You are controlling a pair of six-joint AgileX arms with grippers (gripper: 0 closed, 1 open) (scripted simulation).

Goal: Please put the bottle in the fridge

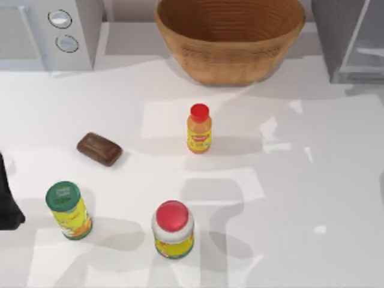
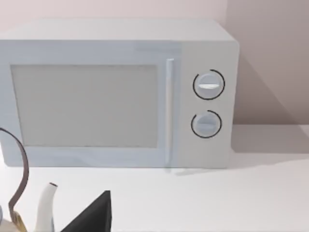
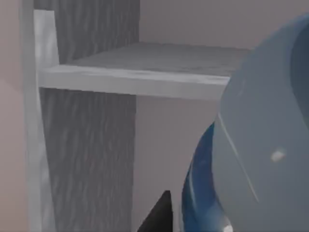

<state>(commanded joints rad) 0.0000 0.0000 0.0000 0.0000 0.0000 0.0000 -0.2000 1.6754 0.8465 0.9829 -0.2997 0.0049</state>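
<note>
Grey metal frames the scene at the fridge (image 3: 87, 145), where the clear bottle (image 3: 260, 145) with its blue label looms close before the right wrist camera. It sits just in front of a pale grey shelf (image 3: 145, 72). The right gripper (image 3: 161, 215) shows as a dark wedge just beside the bottle's base. Whether it is clamped on the bottle or apart cannot be told, nor whether the bottle has crossed the fridge's threshold.

From above, the fridge (image 1: 354, 36) stands at 2 o'clock on the white table (image 1: 300, 198), its pale translucent door panel angled outward. A woven wicker basket (image 1: 231, 57) sits at 12 o'clock and a white microwave (image 1: 54, 30) at 10 o'clock. Near the centre stands a small orange bottle (image 1: 199, 129) with a red cap, upright. A brown block (image 1: 99, 149) lies flat at 9 o'clock. A green-lidded can (image 1: 69, 210) stands at 8 o'clock, and a white-and-yellow jar (image 1: 173, 230) with a red lid at 6 o'clock. All four are well apart from one another.

The left arm (image 1: 7, 198) is parked at the table's 9 o'clock edge. Its left gripper (image 2: 91, 216) faces the microwave's door and two round knobs (image 2: 208, 85); its opening cannot be told. A white spout (image 2: 46, 205) and a thin brown handle (image 2: 21, 179) show near it.
</note>
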